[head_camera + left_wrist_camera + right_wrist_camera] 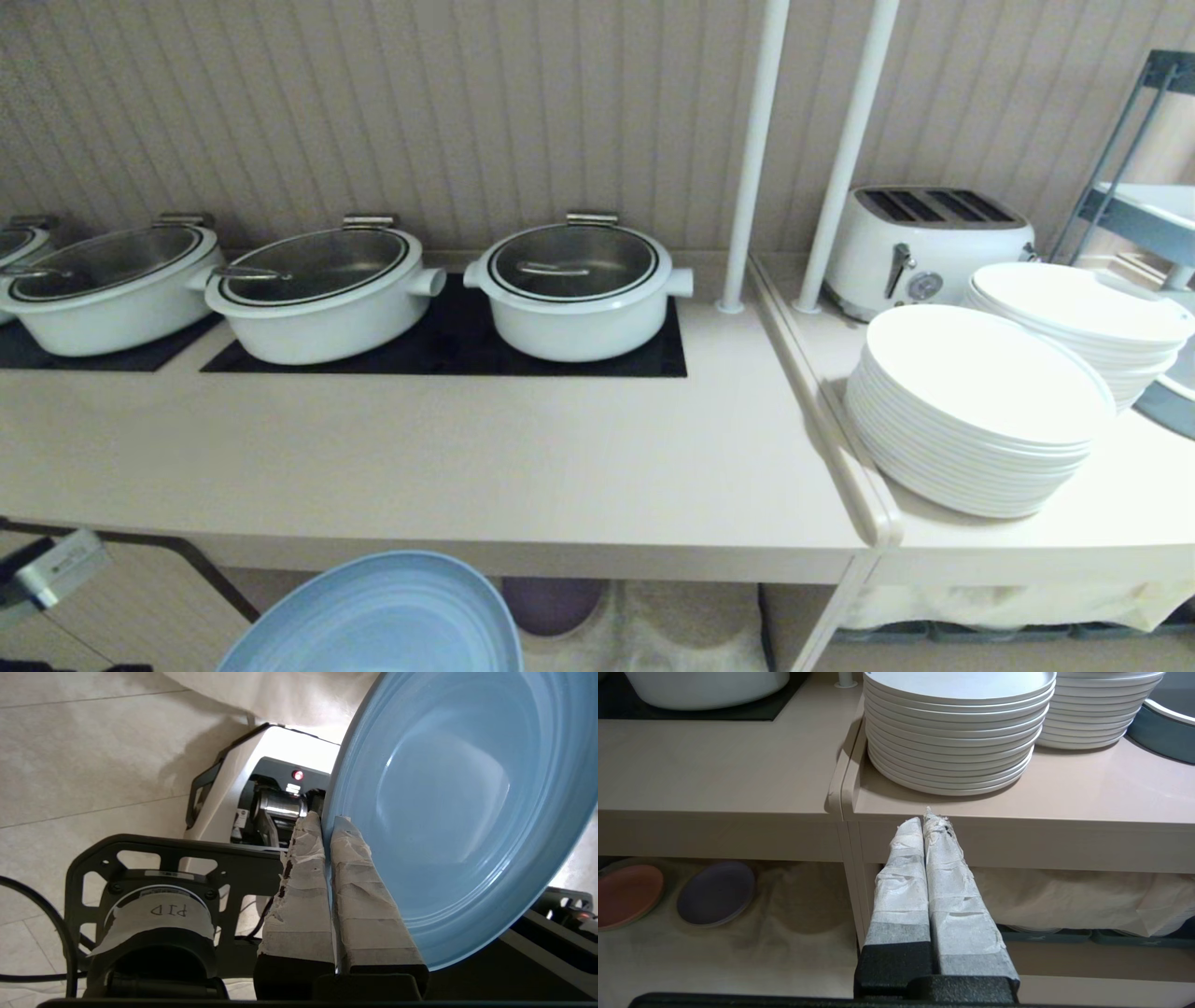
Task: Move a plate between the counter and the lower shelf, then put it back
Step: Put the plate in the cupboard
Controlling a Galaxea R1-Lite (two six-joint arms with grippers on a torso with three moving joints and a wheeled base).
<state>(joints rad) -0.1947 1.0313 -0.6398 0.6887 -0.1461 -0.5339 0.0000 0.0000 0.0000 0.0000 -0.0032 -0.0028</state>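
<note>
One plate (pixel 458 812) was pinched at its rim by our left gripper (pixel 327 826) just below the counter (pixel 448 467) front edge, so we judged the carry underway, next needing level placement; our right gripper (pixel 924 821) sat pressed together, parked.

In the head view the blue plate (pixel 383 616) was cut off by the bottom edge, and the gripper holding it was out of sight. The counter (pixel 420 467) hid part of the purple plate (pixel 551 602). In the right wrist view the pink plate (pixel 623 896) was cut by the side edge.
</note>
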